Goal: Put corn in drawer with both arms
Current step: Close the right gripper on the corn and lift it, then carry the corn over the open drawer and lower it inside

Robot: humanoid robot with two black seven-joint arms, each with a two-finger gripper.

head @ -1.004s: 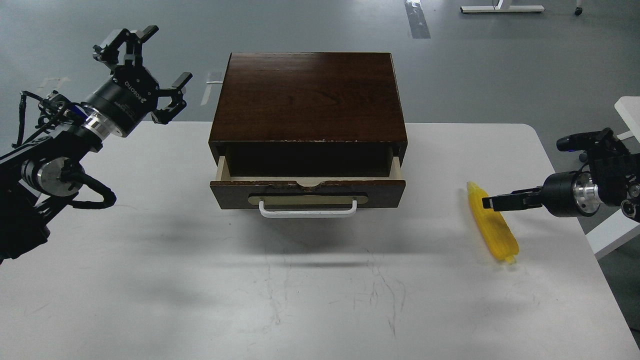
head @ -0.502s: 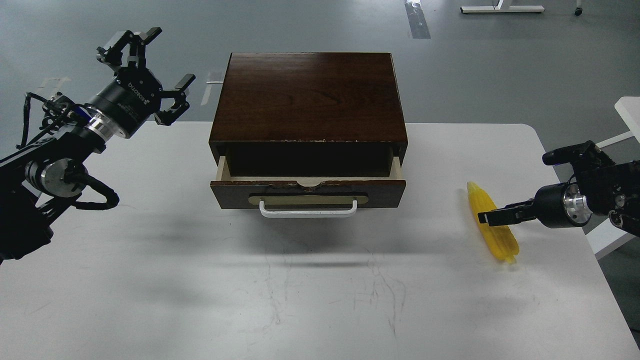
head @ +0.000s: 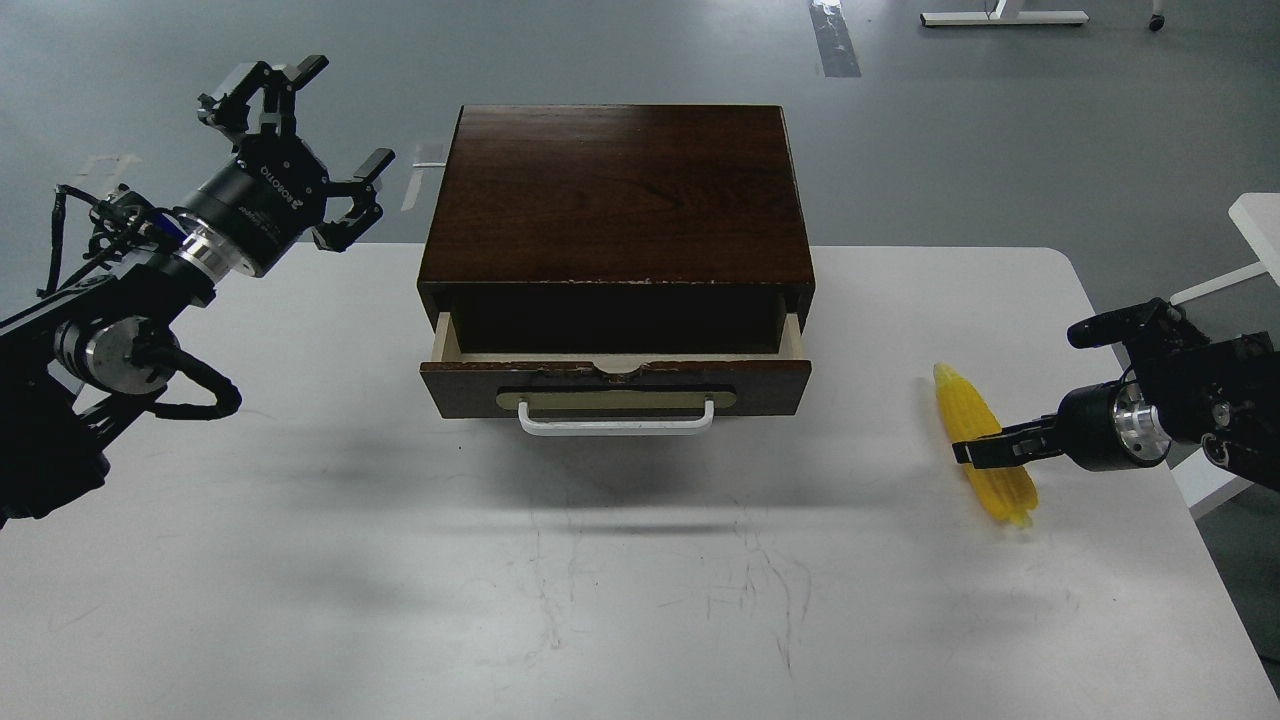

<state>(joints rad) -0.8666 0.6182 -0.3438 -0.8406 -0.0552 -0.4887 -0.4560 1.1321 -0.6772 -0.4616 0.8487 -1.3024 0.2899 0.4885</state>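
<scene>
The corn (head: 975, 425) lies flat on the white table (head: 600, 580), right of the box, its pointed end toward the back. My right gripper (head: 985, 451) comes in from the right and its dark fingers lie across the cob's lower half; they show edge-on, so I cannot tell open from shut. The drawer (head: 615, 384) of the dark brown box (head: 615, 195) is pulled partly out, its white handle (head: 615, 420) facing me and its inside in shadow. My left gripper (head: 300, 130) is open and empty, raised left of the box's back corner.
The box stands at the table's back middle. The table's right edge (head: 1180, 500) runs a short way right of the corn. A white furniture piece (head: 1258, 225) stands beyond that edge. Grey floor lies behind the table.
My right gripper has moved down and toward me along the corn, from its middle to its lower half. The corn has not moved. My left gripper has shifted slightly right.
</scene>
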